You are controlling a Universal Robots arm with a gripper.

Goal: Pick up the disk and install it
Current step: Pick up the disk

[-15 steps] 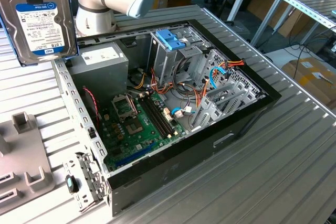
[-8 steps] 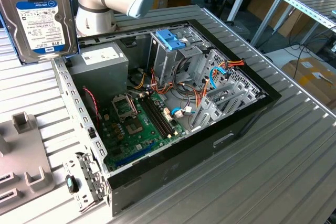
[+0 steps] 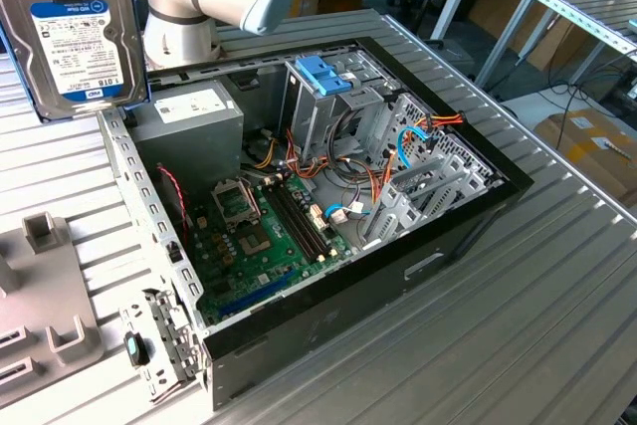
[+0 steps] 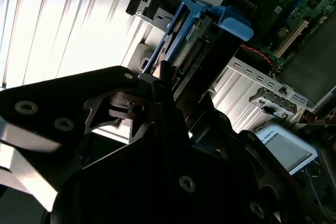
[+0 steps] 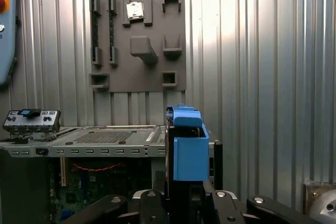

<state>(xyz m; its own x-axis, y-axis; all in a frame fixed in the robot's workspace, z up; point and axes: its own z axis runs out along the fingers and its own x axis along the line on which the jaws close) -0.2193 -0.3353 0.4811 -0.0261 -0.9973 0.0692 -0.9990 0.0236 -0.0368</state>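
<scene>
In the exterior view, a flat rectangular silver-grey disk with a white-and-blue label, framed by a light-blue plastic carrier rail (image 3: pixel 75 32), is seen upright with its label face outward. It is raised off the ribbed metal surface (image 3: pixel 518 325), just outside the corner of the open black computer case (image 3: pixel 468 216) on the exterior view's left. Inside the case, a darker blue plastic bracket (image 3: pixel 323 75) sits atop the metal drive cage (image 3: pixel 309 121), near orange-red cables (image 3: pixel 438 124).

In the second wrist view, the disk is shown edge-on above the case's wall, with the black jaws clenched on its upper end.

In the first wrist view, the rail's end stands between the jaws, and a grey plastic fixture plate (image 5: pixel 136 40) lies beyond the case.

The carry is judged to call for a firm, square grip, with the case wall and cables cleared.
</scene>
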